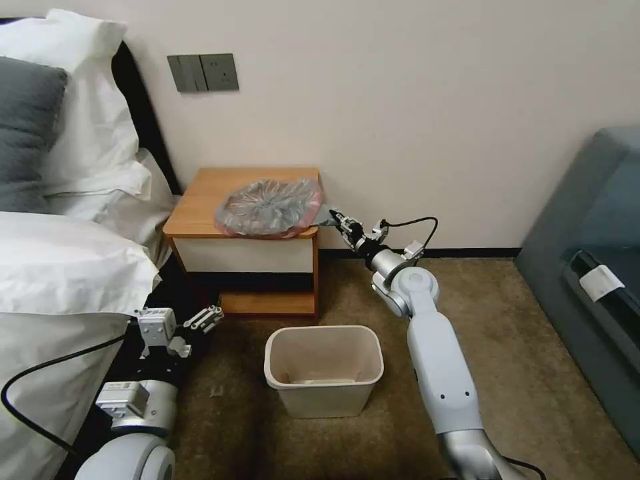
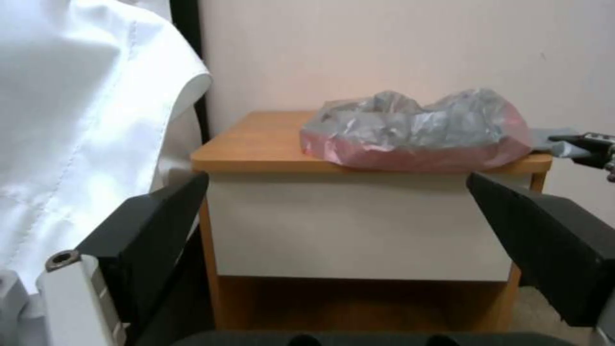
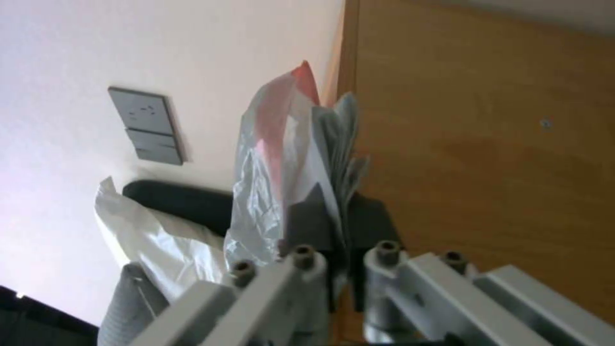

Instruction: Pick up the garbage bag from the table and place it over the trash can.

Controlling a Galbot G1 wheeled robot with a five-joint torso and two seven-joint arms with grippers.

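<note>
The garbage bag (image 1: 270,207) lies crumpled on the right part of the table (image 1: 200,200), grey with a pinkish-red rim. A grey flap of it sticks out past the table's right edge. My right gripper (image 1: 338,219) is at that edge, shut on the flap. The right wrist view shows the bag (image 3: 282,144) pinched in the right gripper (image 3: 339,216) beside the table top (image 3: 480,144). The trash can (image 1: 270,360) stands open on the carpet in front of the table. My left gripper (image 1: 200,320) hangs low by the bed, open, facing the table (image 2: 256,144) and bag (image 2: 416,129).
A bed with white bedding (image 1: 60,267) and pillows fills the left side, close to the left arm. A grey armchair (image 1: 587,267) stands at the right. A wall (image 1: 400,100) with a switch plate (image 1: 203,72) is right behind the table. Brown carpet (image 1: 533,373) lies open around the bin.
</note>
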